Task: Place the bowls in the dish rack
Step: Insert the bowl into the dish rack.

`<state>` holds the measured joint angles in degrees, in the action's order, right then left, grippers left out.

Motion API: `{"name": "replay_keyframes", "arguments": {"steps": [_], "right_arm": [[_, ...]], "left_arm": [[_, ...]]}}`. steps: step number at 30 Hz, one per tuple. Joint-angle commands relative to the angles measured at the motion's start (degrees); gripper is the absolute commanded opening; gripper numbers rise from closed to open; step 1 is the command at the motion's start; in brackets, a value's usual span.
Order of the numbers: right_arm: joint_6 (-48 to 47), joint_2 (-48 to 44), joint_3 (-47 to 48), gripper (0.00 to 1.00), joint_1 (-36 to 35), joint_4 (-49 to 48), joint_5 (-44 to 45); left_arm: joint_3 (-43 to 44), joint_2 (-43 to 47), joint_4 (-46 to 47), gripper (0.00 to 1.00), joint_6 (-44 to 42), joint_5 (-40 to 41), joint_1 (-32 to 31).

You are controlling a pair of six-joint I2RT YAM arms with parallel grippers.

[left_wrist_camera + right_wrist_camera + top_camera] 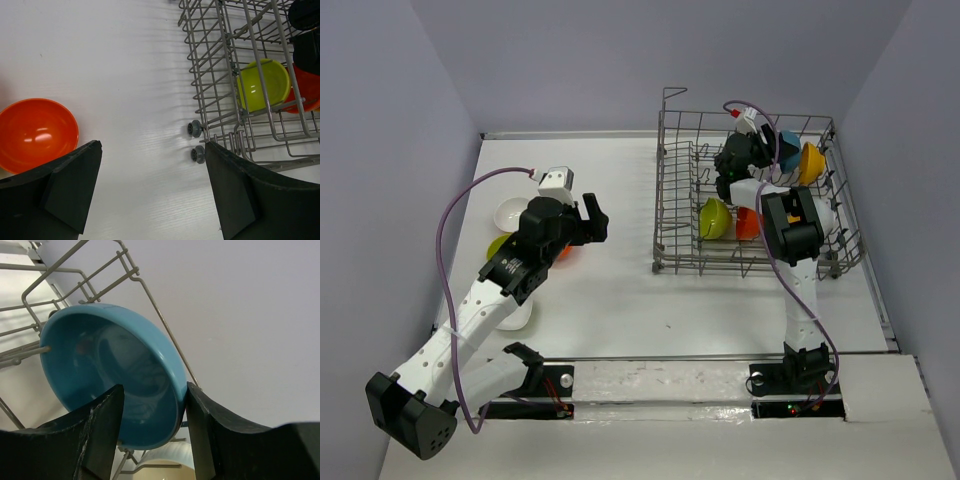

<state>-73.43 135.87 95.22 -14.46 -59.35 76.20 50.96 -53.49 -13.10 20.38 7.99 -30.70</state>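
Note:
The grey wire dish rack (665,200) stands at the right. In it are a lime green bowl (714,218), a red-orange bowl (747,222), a blue bowl (788,145) and an orange-yellow bowl (810,163). My right gripper (154,435) straddles the rim of the blue bowl (110,370), which leans on the rack wires (165,325). One finger touches the outside of the rim and the other stands apart inside, so the jaws are open. My left gripper (152,185) hangs open over bare table between a red-orange bowl (37,132) and the rack's corner (220,75).
At the table's left lie a white bowl (510,212), a lime green bowl (498,245) and another white bowl (515,315), partly hidden under my left arm. A pale bowl (160,465) sits just below the blue one. Grey walls enclose the table.

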Motion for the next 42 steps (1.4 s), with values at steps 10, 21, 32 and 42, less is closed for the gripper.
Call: {"name": "replay_keyframes", "arguments": {"steps": [10, 21, 32, 42], "right_arm": [[12.34, -0.7, 2.42, 0.64, 0.31, 13.29, 0.35], [17.0, -1.58, 3.39, 0.67, -0.22, 19.8, 0.7], [19.2, -2.72, 4.27, 0.7, -0.75, 22.7, 1.23], [21.99, -5.0, 6.37, 0.72, -0.75, 26.82, 2.28]], "left_arm": [[-0.95, 1.11, 1.5, 0.93, -0.78, 0.36, -0.33], [-0.95, 1.11, 1.41, 0.93, -0.78, 0.45, -0.42], [-1.04, 1.02, 1.33, 0.93, -0.87, 0.54, -0.42], [-1.13, 1.11, 1.41, 0.93, -0.87, 0.45, -0.42]]}}
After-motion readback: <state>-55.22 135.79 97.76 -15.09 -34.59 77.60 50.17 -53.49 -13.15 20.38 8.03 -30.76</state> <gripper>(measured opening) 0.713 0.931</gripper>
